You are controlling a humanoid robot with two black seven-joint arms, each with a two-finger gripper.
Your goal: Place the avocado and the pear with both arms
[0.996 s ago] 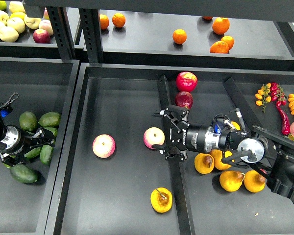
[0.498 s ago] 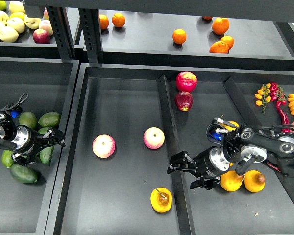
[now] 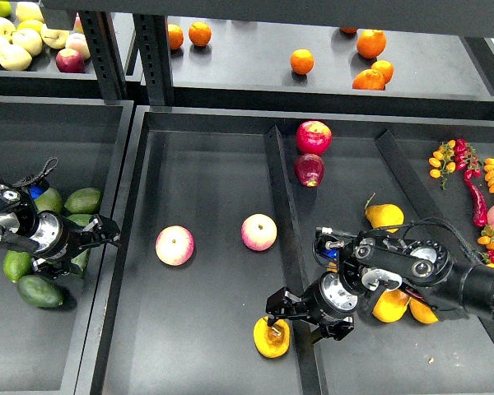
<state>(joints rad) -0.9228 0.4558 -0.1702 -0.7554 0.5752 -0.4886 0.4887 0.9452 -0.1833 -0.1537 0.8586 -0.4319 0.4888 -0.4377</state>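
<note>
Several avocados lie in the left tray. The darkest, teardrop-shaped avocado lies at the front, below and left of my left gripper. That gripper is open over the pile, with another avocado partly hidden under its fingers. The pear, yellow-orange with a brown blotch, lies at the front right of the middle tray. My right gripper is open and reaches across the divider, its fingers touching or just above the pear's upper right edge.
Two pink-yellow apples lie in the middle tray. Red apples sit by the divider. More pears lie under my right arm. Chillies and small tomatoes lie far right. Oranges sit on the back shelf.
My right gripper has swung down and left, across the divider, to the lone pear. My left gripper has shifted right over the avocados.
</note>
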